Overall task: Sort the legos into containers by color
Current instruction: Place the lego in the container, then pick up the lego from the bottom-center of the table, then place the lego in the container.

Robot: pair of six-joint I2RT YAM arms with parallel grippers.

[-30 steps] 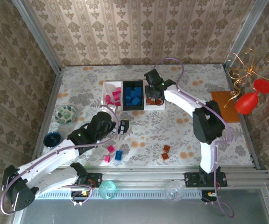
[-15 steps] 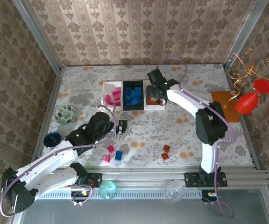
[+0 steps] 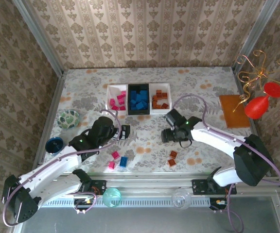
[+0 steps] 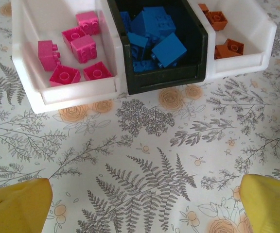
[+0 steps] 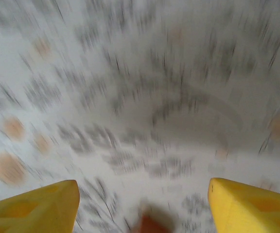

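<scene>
The left gripper (image 3: 125, 132) hangs above the patterned worktop (image 3: 81, 92), jaws spread wide with nothing between them. Just nearside of it lie two loose pink legos (image 3: 115, 155) and a loose blue lego (image 3: 123, 161). Farther back stand the containers, joined in a row: the left white tray (image 4: 77, 94) holds pink bricks (image 4: 84, 47), the black tray (image 4: 162, 82) blue bricks (image 4: 169, 48), the right white tray (image 4: 237, 65) orange-brown bricks (image 4: 227, 48). The right gripper (image 3: 165, 136) is released and empty (its own wrist view is blurred), with two loose orange-brown legos (image 3: 173, 154) near it.
</scene>
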